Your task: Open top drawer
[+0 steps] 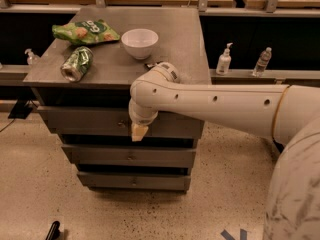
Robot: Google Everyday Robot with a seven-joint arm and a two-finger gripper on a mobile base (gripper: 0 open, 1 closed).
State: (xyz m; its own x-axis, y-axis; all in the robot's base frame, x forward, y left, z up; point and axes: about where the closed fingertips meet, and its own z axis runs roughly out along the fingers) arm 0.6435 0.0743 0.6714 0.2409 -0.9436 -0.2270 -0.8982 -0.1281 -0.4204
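The top drawer (80,121) is the widest grey front, just under the cabinet top, with a small round knob (121,124) at its centre. My gripper (138,132) hangs from the bent white arm right in front of this drawer, its tan tip just right of the knob and level with the drawer's lower edge. The arm's wrist hides part of the drawer front. A dark gap shows above the drawer front. I cannot tell whether the gripper touches the knob.
The middle drawer (100,155) and bottom drawer (110,180) sit below. On the cabinet top (175,54) are a white bowl (140,42), a green can (76,64) on its side and a green chip bag (85,32). Two bottles (224,60) stand on a ledge at right.
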